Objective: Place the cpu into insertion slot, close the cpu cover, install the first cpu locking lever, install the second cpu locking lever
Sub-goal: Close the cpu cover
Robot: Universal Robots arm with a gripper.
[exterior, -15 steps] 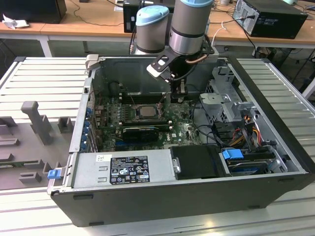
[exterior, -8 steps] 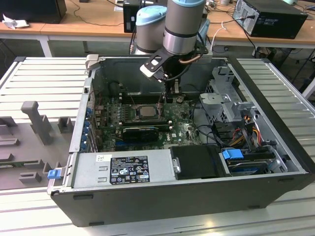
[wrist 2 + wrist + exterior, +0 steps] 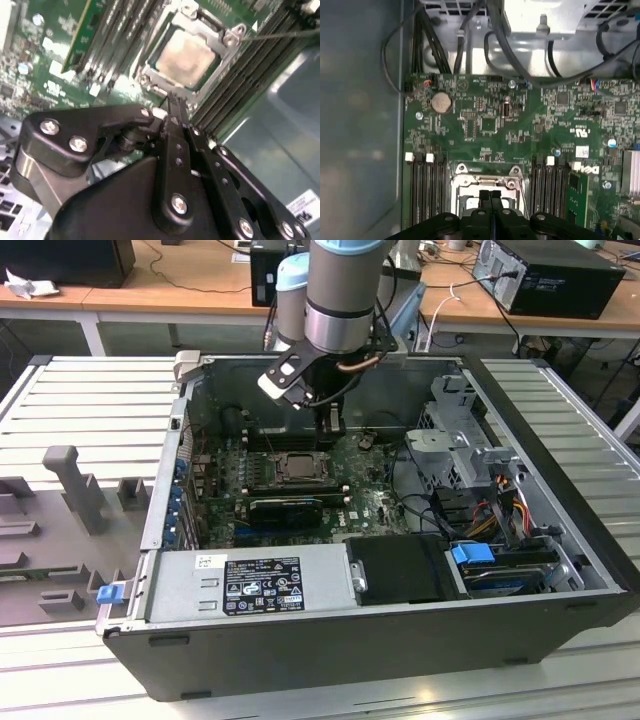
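The cpu (image 3: 187, 56), with its pale metal top, lies flat in the insertion slot (image 3: 150, 70) on the green motherboard. The grey cpu cover (image 3: 227, 37) lies down around the chip's edges. A thin wire lever (image 3: 280, 34) sticks out past one corner of the socket. My gripper (image 3: 172, 102) is shut, its black fingertips (image 3: 485, 196) pressed together with nothing between them, hovering just over the socket's edge (image 3: 462, 186). In the exterior view the gripper (image 3: 331, 426) hangs inside the open case, just beyond the socket (image 3: 297, 466) on the exterior view's right.
Long black memory slots (image 3: 426, 192) flank the socket on both sides. A black graphics card (image 3: 285, 508) lies in front of it. Cables (image 3: 420, 495), a metal drive cage (image 3: 465, 445) and the power supply (image 3: 250, 582) crowd the case. The case walls (image 3: 170, 470) enclose everything.
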